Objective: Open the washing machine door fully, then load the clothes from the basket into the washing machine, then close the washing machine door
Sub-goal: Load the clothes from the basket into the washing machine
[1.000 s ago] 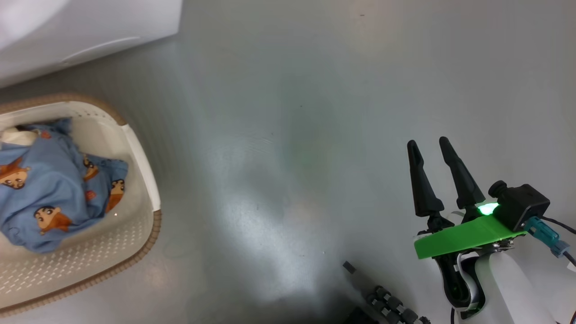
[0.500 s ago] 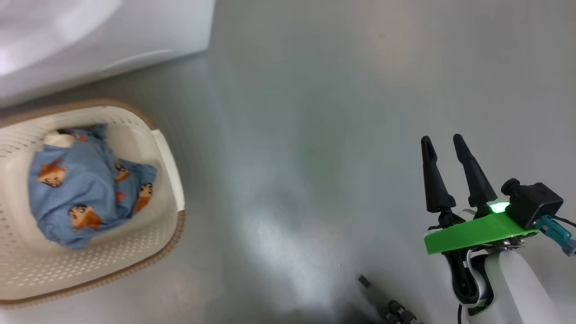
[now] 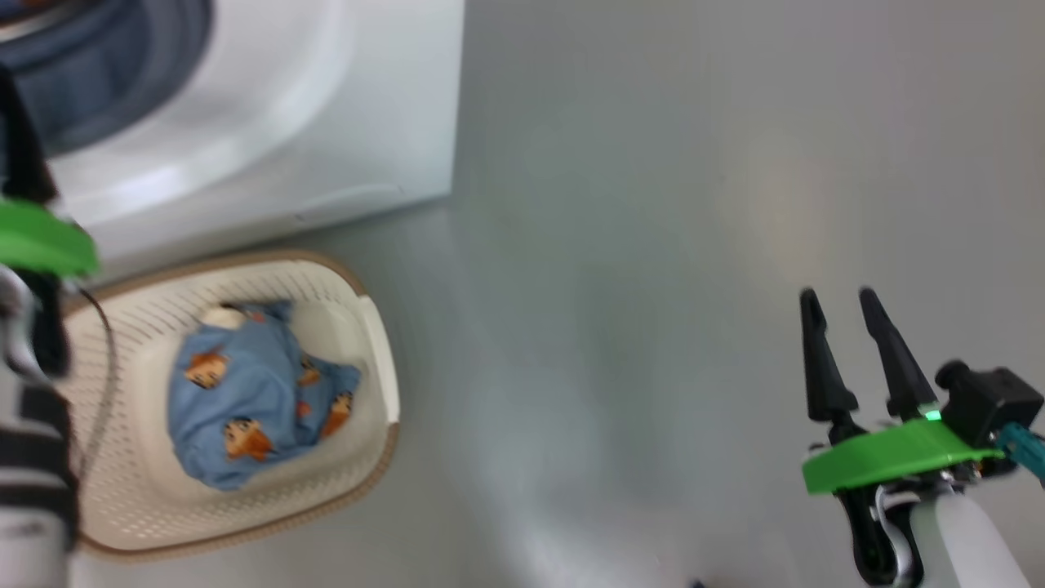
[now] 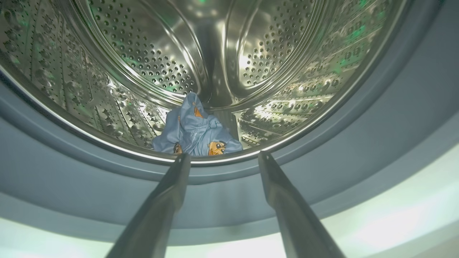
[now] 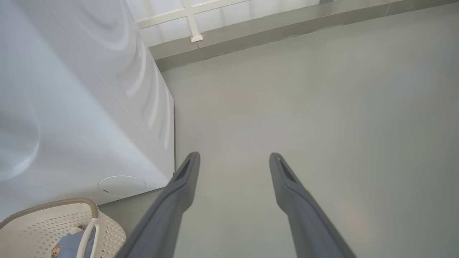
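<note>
The washing machine (image 3: pixel 326 122) stands at the upper left, its grey-blue gasket (image 3: pixel 98 73) showing; the washing machine door is out of view. In the left wrist view my left gripper (image 4: pixel 224 156) is open and empty at the gasket (image 4: pixel 394 125), looking into the steel drum (image 4: pixel 143 53). One light blue piece of the clothes (image 4: pixel 195 132) lies on the drum's bottom. The basket (image 3: pixel 147 490) sits on the floor before the washer with more blue clothes (image 3: pixel 253 392) in it. My right gripper (image 3: pixel 845 298) hangs open and empty over bare floor, far right of the basket.
My left arm's green wrist plate (image 3: pixel 37 241) crosses the left edge above the basket. The right wrist view has the washer's white side (image 5: pixel 71 107), the basket's corner (image 5: pixel 36 225) and grey floor (image 5: pixel 304 89) up to a low wall ledge (image 5: pixel 251 32).
The head camera has swung, so the basket and washer slid right and down in the picture; the washer's opening and my left arm came into view. Both grippers stayed open.
</note>
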You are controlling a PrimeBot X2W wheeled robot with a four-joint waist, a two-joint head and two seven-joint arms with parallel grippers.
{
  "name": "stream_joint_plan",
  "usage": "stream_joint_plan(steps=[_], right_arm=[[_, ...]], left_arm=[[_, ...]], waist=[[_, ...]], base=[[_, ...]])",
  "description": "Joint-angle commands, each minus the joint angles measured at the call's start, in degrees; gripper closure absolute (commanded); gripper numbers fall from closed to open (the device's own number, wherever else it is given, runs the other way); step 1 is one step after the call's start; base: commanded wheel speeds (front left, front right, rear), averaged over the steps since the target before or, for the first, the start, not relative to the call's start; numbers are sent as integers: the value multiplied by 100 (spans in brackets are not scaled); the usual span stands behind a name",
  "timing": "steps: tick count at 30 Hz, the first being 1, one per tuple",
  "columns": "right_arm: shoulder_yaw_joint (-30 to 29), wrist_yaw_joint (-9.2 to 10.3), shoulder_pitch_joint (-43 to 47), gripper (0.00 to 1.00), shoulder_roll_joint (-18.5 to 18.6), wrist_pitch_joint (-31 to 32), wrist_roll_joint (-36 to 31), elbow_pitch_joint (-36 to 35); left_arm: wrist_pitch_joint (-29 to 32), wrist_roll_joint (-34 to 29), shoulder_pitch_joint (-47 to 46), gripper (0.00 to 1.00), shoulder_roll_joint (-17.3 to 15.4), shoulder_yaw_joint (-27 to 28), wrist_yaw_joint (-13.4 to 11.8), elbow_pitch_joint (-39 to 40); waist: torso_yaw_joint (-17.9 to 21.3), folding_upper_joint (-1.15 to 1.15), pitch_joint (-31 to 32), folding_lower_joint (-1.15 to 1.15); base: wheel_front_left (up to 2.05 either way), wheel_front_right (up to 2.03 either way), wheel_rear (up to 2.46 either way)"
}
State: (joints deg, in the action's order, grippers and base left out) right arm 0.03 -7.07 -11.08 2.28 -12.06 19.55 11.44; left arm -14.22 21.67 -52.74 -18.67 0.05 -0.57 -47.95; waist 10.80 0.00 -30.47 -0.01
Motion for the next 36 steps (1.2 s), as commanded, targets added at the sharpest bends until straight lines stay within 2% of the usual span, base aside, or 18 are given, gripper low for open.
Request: stream_joint_plan(steps=[1,10,17,26,36], right_arm=[[58,-42,185,0,60,20,-109,-148],[-119,-42,778,0,60,378,-323,-378],[-199,-42,1185,0,60,673,-491,-640],[-252,-42,1639,0,60,1035,-642,-1005],[-282,-42,1923,0,60,1218,-687,-1246]], left_arm=[[-70,-23,269,0,-219,121,-40,246],[-76,-392,2425,0,425,254,-268,1981],[-77,-624,3890,0,908,284,-290,3069],[-77,-963,5117,0,1233,104,-357,3677],[-77,-1089,5735,0,1350,-191,-301,3805]], waist=[[-371,0,674,1],[-584,0,1662,1],[-740,0,2247,1],[-960,0,2777,1],[-1230,0,3032,1]], base=[[0,0,0],[0,0,0],[0,0,0],[0,0,0],[0,0,0]])
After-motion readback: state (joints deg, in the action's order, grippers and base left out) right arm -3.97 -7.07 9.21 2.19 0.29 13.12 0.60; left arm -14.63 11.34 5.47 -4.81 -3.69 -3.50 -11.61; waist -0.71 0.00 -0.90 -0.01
